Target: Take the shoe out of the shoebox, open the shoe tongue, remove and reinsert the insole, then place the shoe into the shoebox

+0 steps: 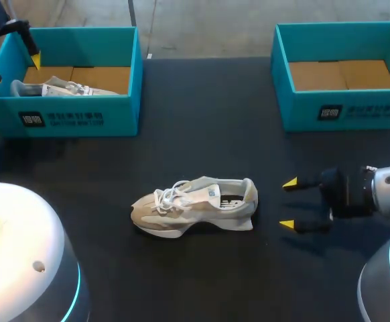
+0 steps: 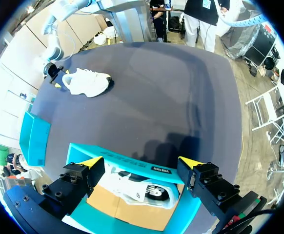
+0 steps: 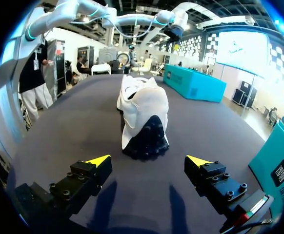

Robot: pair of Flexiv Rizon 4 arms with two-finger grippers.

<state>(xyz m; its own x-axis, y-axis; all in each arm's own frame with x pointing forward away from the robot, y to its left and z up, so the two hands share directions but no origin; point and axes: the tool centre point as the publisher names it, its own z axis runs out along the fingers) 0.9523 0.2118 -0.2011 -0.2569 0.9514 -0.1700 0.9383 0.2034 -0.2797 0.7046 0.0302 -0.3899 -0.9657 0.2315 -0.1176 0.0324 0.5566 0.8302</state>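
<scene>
A: The table [image 1: 202, 121]?
B: Dark, flat. Two blue boxes: left box [image 1: 81, 117], right box [image 1: 342, 111]. Two shoes: white shoe [image 1: 195, 204] mid-table, second shoe [image 1: 61, 87] inside left box.
A: Claws?
B: Two, both spread wide: left claw [image 1: 14, 68] over left box, right claw [image 1: 289, 203] behind white shoe's heel.

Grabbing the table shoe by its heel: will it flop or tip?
The shoe probably stays fairly stiff: its thick sole looks firm, though the soft upper may squash. Standing flat on its sole, it likely slides rather than tips if the right gripper pushes.
</scene>
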